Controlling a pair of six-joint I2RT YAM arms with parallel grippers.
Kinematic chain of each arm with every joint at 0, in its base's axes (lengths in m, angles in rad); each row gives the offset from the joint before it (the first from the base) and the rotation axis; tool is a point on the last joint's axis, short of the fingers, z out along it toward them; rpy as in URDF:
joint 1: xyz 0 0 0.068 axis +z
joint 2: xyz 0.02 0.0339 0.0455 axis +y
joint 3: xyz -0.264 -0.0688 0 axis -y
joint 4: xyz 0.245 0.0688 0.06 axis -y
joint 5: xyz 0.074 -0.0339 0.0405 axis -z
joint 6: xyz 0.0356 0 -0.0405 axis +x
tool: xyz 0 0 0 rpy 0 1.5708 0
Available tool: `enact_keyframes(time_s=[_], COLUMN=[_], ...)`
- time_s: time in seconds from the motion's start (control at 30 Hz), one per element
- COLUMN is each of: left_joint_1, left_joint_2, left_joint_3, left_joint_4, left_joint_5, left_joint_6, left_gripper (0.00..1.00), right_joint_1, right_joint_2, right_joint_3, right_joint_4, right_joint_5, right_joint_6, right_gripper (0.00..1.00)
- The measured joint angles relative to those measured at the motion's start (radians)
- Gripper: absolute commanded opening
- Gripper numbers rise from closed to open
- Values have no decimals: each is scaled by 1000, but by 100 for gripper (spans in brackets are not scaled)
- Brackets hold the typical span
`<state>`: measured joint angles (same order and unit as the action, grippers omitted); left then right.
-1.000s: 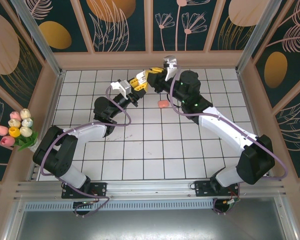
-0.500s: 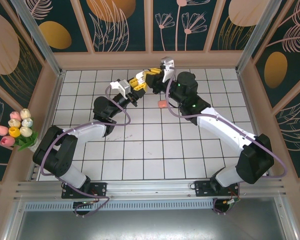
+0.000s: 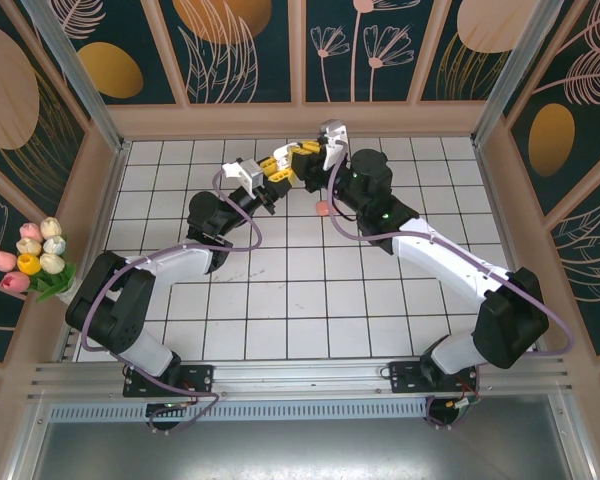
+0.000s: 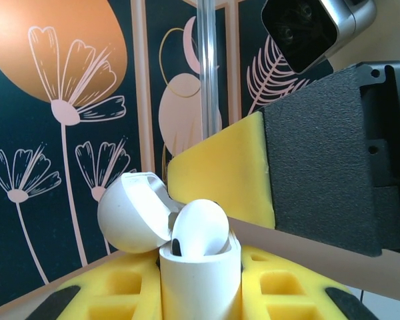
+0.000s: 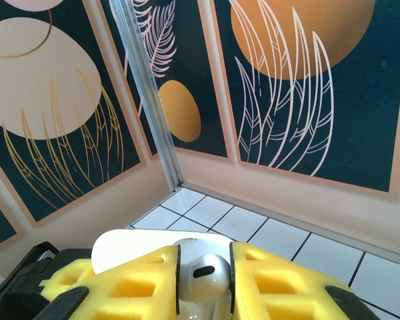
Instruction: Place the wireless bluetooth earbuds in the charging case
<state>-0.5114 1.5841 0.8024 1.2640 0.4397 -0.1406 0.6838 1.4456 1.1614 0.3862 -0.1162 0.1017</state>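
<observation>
Both arms are meeting at the far middle of the tiled table (image 3: pixel 310 300), close to the back wall (image 3: pixel 300 118), and that is leaving the near tiles open. The left gripper (image 4: pixel 200 297) is clamping the white charging case (image 4: pixel 200 277) upright, its lid (image 4: pixel 130 213) hanging open to one side. The right gripper (image 5: pixel 203 283) is pinching a white earbud (image 5: pixel 201 272) between narrow pads, right at the case's mouth. A pink object (image 3: pixel 323 208) is lying on the tiles beside the right arm.

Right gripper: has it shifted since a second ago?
Barely. In the top view the right gripper has hardly moved, staying close to the left gripper.
</observation>
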Motion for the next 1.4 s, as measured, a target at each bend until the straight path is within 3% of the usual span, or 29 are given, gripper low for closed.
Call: enact_keyframes(time_s=[1.4], left_joint_1=[-1], left_joint_2=[3], left_joint_3=[0], left_joint_4=[25], left_joint_5=[5], left_joint_6=[-6], left_gripper=[0], right_joint_1=[8], right_joint_2=[-14], right_joint_3=[-2], right_joint_4=[-25], right_joint_5=[40], right_joint_6=[-17], right_gripper=[49])
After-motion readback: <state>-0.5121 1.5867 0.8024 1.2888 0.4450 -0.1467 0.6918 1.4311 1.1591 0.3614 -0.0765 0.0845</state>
